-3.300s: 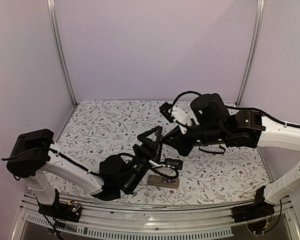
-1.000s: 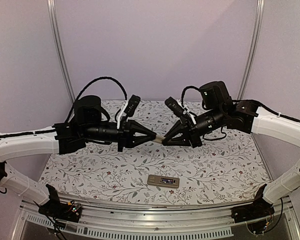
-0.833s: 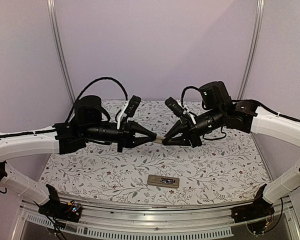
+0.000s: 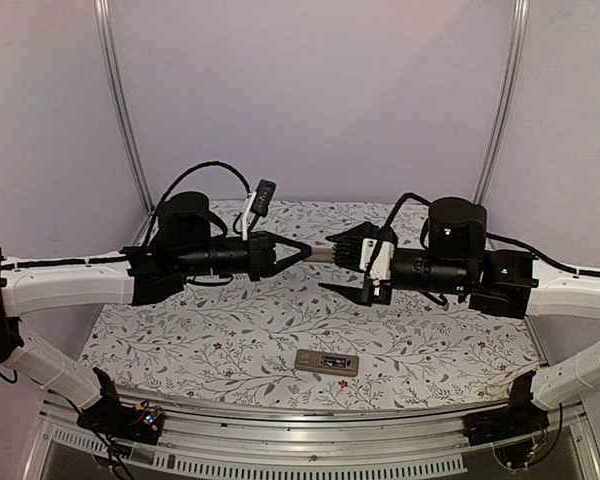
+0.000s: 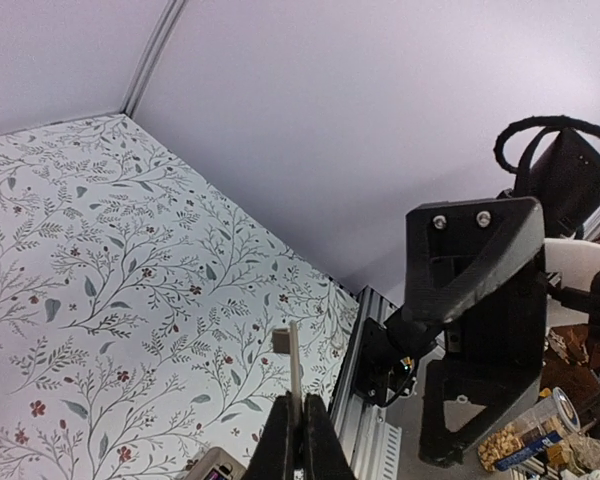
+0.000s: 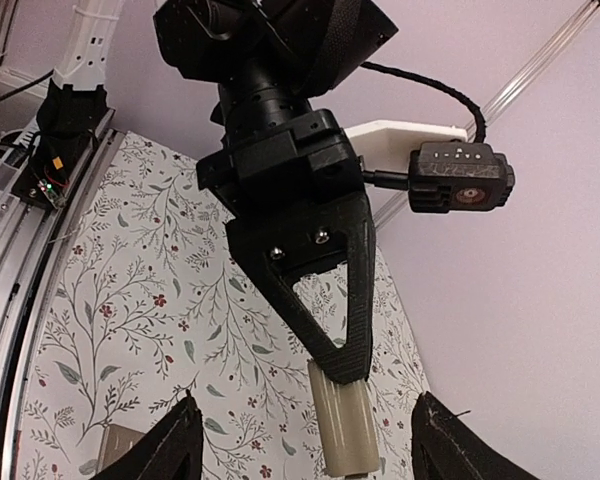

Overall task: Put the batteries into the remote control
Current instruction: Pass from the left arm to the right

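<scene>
My left gripper [image 4: 306, 252] is shut on a small flat tan cover piece [image 4: 320, 254], held in mid-air above the table. In the left wrist view the cover [image 5: 295, 360] sticks up edge-on from the closed jaws [image 5: 300, 415]. My right gripper [image 4: 342, 265] faces it from the right, open, with its fingers above and below the cover's free end and apart from it. In the right wrist view the cover [image 6: 348, 430] hangs between my spread fingertips [image 6: 185, 440]. The remote control [image 4: 327, 362] lies flat on the table near the front edge. I cannot make out the batteries.
A floral-patterned mat [image 4: 210, 330] covers the table. Plain walls with metal corner posts [image 4: 120, 110] close off the back and sides. A metal rail [image 4: 280, 450] runs along the near edge, and both arms reach in horizontally at mid-height.
The right gripper has opened and let go of the cover. The left gripper stays shut on the cover and has shifted slightly.
</scene>
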`<state>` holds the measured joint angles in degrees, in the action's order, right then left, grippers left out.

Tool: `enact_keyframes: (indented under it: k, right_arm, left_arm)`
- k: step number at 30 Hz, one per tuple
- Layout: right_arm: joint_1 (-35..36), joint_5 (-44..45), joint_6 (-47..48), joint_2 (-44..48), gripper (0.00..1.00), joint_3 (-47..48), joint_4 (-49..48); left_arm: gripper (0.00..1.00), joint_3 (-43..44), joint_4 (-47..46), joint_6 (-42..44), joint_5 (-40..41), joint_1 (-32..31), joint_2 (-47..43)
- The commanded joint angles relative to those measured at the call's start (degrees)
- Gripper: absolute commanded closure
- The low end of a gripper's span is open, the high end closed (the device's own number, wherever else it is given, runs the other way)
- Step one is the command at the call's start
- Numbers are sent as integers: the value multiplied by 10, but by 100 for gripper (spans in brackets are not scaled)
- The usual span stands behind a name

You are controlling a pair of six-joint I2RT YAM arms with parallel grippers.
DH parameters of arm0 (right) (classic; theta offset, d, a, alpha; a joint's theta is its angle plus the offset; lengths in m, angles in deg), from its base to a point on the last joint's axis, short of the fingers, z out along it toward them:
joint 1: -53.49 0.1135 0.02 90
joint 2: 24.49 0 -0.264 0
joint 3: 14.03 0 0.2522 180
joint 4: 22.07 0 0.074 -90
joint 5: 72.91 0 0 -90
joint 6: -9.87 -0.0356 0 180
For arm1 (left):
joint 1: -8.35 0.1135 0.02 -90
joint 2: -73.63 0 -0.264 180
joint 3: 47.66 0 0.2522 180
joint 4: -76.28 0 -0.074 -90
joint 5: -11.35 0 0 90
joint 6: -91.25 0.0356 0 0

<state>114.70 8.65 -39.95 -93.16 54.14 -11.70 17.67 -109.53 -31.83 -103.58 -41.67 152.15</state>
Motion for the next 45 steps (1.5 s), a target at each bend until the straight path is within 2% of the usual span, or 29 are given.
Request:
enact_keyframes:
  k: [1,3,6,9,14,19,24,31,37,41,42,45]
  right_arm:
    - [-1,68,53,-38,32,29,16]
    - [-1,102,52,-55,36,38,21]
    - [-1,106,49,-67,41,43,23]
    - [-1,114,43,-67,52,43,20]
    - [-1,125,44,-68,53,37,22]
    - [-1,125,42,-68,69,38,23]
    - [-2,127,46,-70,67,36,26]
    - [-2,134,52,-69,70,35,28]
    - [-2,139,54,-71,80,37,31]
    - [-2,130,38,-70,83,45,48]
    - [-2,130,33,-69,83,45,49]
    - [-2,130,23,-65,84,46,59]
  left_arm:
    - [100,-8,-23,-9,-17,7,1]
    - [100,-7,-22,-8,-20,8,1]
    - [100,-6,-17,-5,-17,8,3]
    - [100,-4,-17,-3,-23,8,8]
    - [100,1,-22,-6,-35,8,11]
    - [100,1,-25,-7,-38,8,14]
    - [100,3,-29,-9,-42,8,14]
    - [100,5,-25,-9,-43,8,11]
    - [100,5,-26,-9,-47,8,12]
    - [99,7,-21,-3,-46,8,13]
    - [90,8,-19,-2,-48,8,13]
    - [50,11,-7,9,-45,7,12]
